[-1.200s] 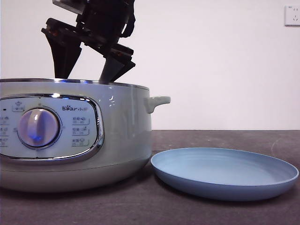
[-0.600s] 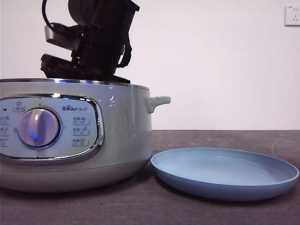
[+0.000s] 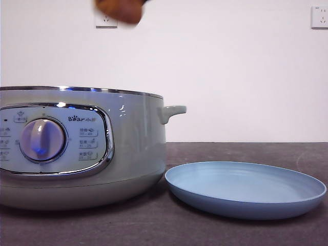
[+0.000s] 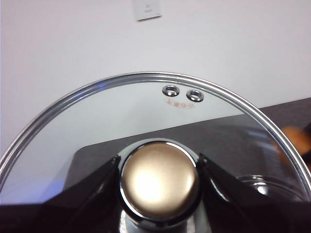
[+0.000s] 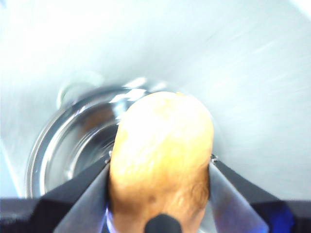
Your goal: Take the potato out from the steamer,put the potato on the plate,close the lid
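Potato (image 5: pixel 163 155) sits clamped in the right gripper (image 5: pixel 160 167), high above the steamer (image 3: pixel 77 148). The left gripper (image 4: pixel 159 177) fingers pinch the lid (image 4: pixel 146 121) knob. The plate (image 3: pixel 246 188) lies just beside the steamer.

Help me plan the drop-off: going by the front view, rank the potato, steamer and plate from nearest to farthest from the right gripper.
1. The potato, clamped in the right gripper, at the top edge above the steamer.
2. The steamer, directly below it, lid off.
3. The plate, lower and off to the side, beside the steamer.
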### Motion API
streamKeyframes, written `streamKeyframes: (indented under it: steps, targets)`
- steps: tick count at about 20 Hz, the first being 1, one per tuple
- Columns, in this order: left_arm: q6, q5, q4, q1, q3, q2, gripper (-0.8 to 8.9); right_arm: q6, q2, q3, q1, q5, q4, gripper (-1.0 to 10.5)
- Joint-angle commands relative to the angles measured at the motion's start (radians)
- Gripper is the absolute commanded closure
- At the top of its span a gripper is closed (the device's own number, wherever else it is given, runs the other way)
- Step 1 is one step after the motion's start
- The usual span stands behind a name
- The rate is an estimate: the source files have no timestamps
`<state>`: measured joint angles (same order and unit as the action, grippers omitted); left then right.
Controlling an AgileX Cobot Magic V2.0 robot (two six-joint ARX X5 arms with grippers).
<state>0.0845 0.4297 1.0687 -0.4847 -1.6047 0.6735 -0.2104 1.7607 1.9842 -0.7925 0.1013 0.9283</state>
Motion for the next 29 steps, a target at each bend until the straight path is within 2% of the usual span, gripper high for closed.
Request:
streamKeyframes:
  steps: [1, 8, 12, 15, 21, 29]
  targets:
    - [-0.006, -0.028, -0.071, 0.000, -0.008, 0.032, 8.22, -0.007, -0.107, 0.003, 0.051, -0.003, 0.053, 9.6]
    - [-0.007, -0.214, -0.164, 0.000, -0.008, 0.144, 8.22, 0.066, -0.275, -0.002, 0.266, -0.003, 0.260, 9.6]
    - [-0.009, -0.278, -0.190, 0.000, -0.008, 0.197, 8.22, 0.088, -0.278, -0.102, 0.333, -0.003, 0.257, 9.6]
    - [-0.009, -0.307, -0.192, 0.000, -0.008, 0.226, 8.22, 0.103, -0.278, -0.283, 0.335, 0.002, 0.174, 9.6]
    - [-0.009, -0.309, -0.200, 0.000, -0.008, 0.254, 8.22, 0.159, -0.278, -0.687, 0.312, 0.005, -0.134, 9.6]
    - [-0.009, -0.308, -0.231, 0.000, -0.008, 0.265, 8.22, 0.189, -0.275, -0.988, 0.314, 0.005, -0.320, 9.6]
